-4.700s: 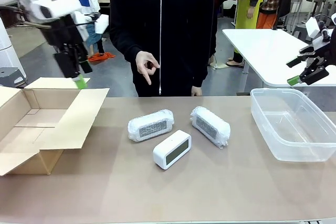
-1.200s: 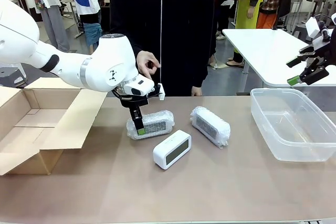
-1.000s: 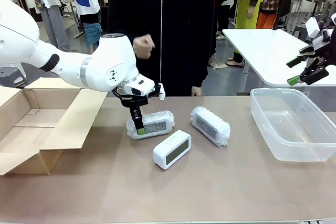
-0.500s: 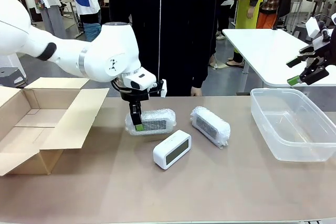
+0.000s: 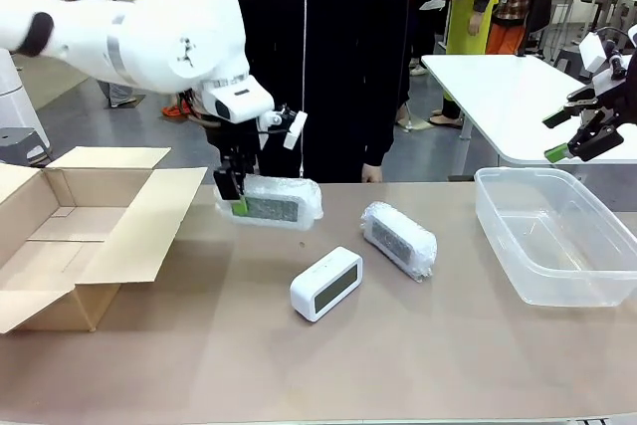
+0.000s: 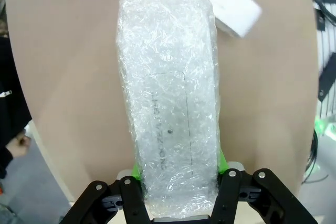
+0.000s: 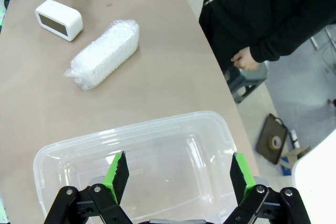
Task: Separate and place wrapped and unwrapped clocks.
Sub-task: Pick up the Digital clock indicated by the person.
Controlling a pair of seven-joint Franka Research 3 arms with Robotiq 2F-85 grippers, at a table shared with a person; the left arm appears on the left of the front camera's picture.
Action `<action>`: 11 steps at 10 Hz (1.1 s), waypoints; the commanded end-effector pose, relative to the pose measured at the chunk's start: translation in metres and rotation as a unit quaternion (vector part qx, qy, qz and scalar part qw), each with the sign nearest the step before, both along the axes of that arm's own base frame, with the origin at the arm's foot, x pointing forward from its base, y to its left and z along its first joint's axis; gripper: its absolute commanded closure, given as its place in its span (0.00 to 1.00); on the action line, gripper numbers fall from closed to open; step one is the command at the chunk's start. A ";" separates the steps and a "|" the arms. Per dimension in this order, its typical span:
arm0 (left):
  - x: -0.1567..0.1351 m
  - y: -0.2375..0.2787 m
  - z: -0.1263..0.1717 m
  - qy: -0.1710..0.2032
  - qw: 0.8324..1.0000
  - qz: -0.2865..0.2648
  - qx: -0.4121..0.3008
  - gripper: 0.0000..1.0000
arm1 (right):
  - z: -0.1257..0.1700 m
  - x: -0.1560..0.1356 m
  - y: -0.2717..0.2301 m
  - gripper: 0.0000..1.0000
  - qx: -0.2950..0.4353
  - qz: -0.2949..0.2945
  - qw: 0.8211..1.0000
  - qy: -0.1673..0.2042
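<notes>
Bubble-wrap clock (image 5: 277, 203): up off the table, roughly 11 o'clock from the bare clock (image 5: 326, 284)
Left gripper (image 5: 237, 198): jaws partway closed, pinching one end of it
Tip: end grip, so it'll likely sag; carry it slow and level to the cardboard box (image 5: 60, 236) at 9 o'clock
Right gripper (image 7: 177, 174): spread wide, empty, over the plastic bin (image 7: 157, 156)

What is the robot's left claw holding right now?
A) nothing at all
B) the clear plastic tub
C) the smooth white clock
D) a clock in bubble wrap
D: the left gripper is clamped on one end of a bubble-wrapped clock, and the wrist view shows the green pads pinching the wrap on both sides.
</notes>
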State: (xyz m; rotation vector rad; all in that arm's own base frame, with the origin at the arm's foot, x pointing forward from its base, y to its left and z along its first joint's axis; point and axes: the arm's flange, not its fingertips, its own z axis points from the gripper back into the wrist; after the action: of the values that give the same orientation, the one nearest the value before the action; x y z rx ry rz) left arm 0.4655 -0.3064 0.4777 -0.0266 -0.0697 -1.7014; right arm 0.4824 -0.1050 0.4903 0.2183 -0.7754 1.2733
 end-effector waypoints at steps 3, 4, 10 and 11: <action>-0.002 0.015 0.034 0.006 0.999 -0.034 -0.013 0.66 | 0.000 0.000 0.000 0.00 -0.001 0.004 1.000 -0.002; -0.002 0.015 0.037 0.004 0.999 -0.034 -0.018 0.66 | 0.000 0.000 0.000 0.00 -0.001 0.004 1.000 -0.002; -0.001 0.014 0.034 -0.002 1.000 -0.024 -0.007 1.00 | 0.000 0.000 0.000 0.00 -0.001 0.004 1.000 -0.002; -0.001 0.014 0.034 -0.002 1.000 -0.024 -0.007 1.00 | 0.000 0.000 0.000 0.00 -0.001 0.004 1.000 -0.002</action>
State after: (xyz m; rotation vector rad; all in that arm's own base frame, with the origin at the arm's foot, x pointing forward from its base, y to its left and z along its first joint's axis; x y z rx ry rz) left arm 0.4648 -0.2934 0.5090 -0.0415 -0.0810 -1.7488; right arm 0.4824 -0.1050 0.4903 0.2183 -0.7754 1.2733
